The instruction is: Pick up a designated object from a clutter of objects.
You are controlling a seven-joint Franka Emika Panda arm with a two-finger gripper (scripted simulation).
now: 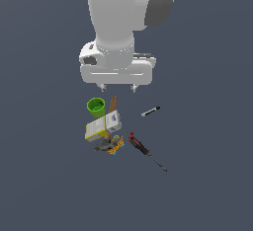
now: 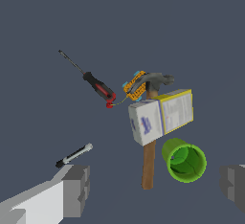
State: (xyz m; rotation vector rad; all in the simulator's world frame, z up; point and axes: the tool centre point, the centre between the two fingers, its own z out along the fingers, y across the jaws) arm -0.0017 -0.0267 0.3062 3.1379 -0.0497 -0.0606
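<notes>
Marker (image 1: 150, 111): lying flat on the dark surface, apart from the clutter, toward the exterior view's right of the green cup (image 1: 96, 106) and white-yellow box (image 1: 103, 125), and beyond the red-black screwdriver (image 1: 140, 146). In the wrist view, marker (image 2: 74, 155) seen just beside one fingertip (image 2: 76, 189) of the gripper (image 2: 155, 189). Gripper (image 1: 117, 88) raised above the surface, jaws spread wide, holding nothing. Probable handling: light, rigid, thin and round, hence likely to roll or slip if pinched off-centre. Recommended hold: across the middle of the white-grey body, jaws square to the long axis, closing from both sides at surface level. Low profile calls for a deep descent, fingertips nearly touching the surface. No neighbouring item near enough to obstruct; brown-handled hammer (image 2: 149, 158) and orange-grey tangle (image 2: 135, 85) well apart.
</notes>
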